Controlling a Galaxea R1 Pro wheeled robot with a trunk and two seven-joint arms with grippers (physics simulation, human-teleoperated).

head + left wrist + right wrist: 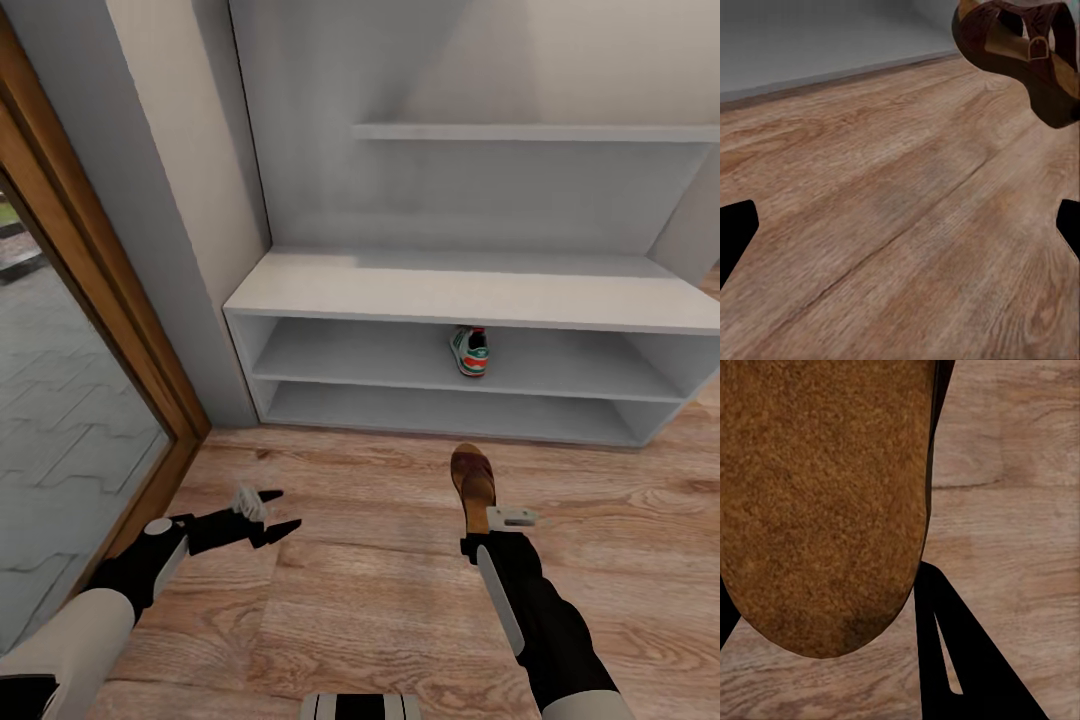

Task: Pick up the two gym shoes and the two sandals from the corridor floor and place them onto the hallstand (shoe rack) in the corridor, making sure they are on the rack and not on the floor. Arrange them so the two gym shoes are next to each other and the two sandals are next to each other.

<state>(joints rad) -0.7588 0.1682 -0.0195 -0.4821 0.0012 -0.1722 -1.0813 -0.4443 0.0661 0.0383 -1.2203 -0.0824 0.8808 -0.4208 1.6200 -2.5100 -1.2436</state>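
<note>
Facing hallstand (470, 295) on wood floor (350, 600)

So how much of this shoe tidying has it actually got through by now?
One white sneaker with green stripes already sits on the upper open tier of the pale grey shoe rack. A brown strapped sandal is in hand: the right gripper holds it by the heel above the wood-plank floor. The left gripper is open and empty. That sandal is not yet on the rack.
</note>
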